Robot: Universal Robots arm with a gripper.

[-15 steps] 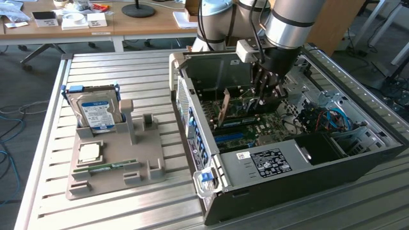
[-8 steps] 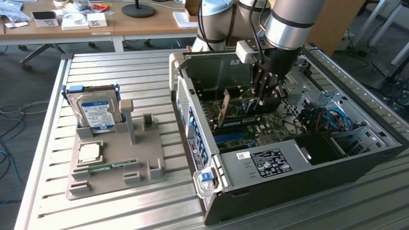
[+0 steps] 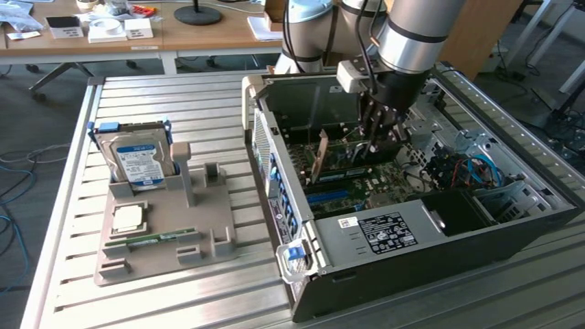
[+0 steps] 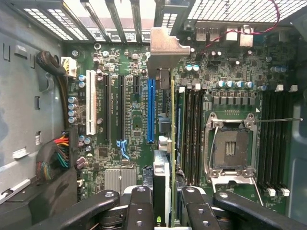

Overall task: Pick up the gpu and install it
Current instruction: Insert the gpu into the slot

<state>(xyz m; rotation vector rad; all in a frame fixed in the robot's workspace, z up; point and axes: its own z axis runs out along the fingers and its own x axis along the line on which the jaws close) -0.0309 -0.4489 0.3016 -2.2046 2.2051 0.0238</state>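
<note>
Inside the computer case, the gripper clamps the gpu on edge beside the blue slot, bracket at the case's rear wall. Seating it well likely means keeping the card square and the pressure straight.

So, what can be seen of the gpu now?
The gpu is seen edge-on: a thin flat card with a greenish board edge, a dark face and a silver metal bracket at its far end. It stands upright over the motherboard, beside the blue slot. The gripper clamps it from both sides.
</note>
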